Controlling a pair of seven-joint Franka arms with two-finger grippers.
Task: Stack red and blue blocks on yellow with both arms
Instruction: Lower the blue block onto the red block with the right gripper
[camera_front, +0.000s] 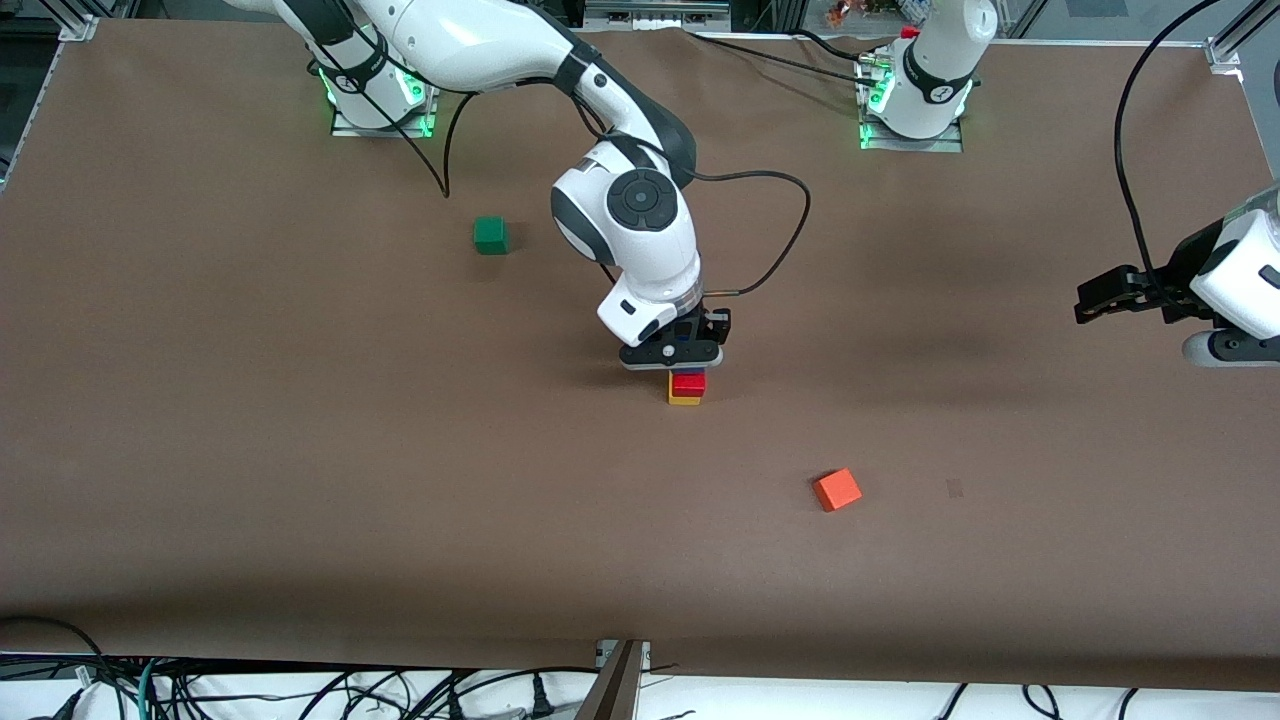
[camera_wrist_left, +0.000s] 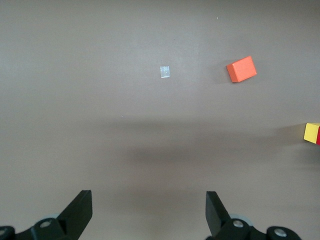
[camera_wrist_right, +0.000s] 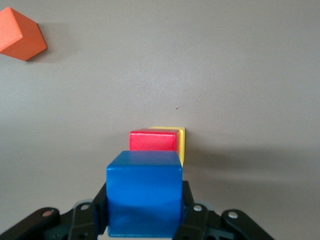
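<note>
**Blue cube held over the red-on-yellow stack**

The small matte yellow cube (camera_front: 685, 399) sits on the brown table covering (camera_front: 300, 450) near the middle of the table. The small matte deep-red cube (camera_front: 688, 382) rests on top of it; in the right wrist view the red cube (camera_wrist_right: 153, 140) sits slightly off-square, leaving a strip of the yellow cube (camera_wrist_right: 180, 145) showing along one side.

The small matte bright-blue cube (camera_wrist_right: 144, 197) is clamped between the fingers of the right arm's black two-finger gripper (camera_front: 688, 366), directly above the red cube. In the front view only a thin blue edge shows under the gripper body. Whether the blue cube touches the red one: cannot tell.

The left arm's black two-finger gripper (camera_front: 1085, 303) waits in the air over the left arm's end of the table, well apart from the stack. Its fingers (camera_wrist_left: 80, 210) are spread wide with nothing between them.

Other items: a small matte orange cube (camera_front: 837, 490) lies nearer the front camera than the stack, toward the left arm's end. A small matte green cube (camera_front: 491, 235) lies farther from the camera, toward the right arm's end.
</note>
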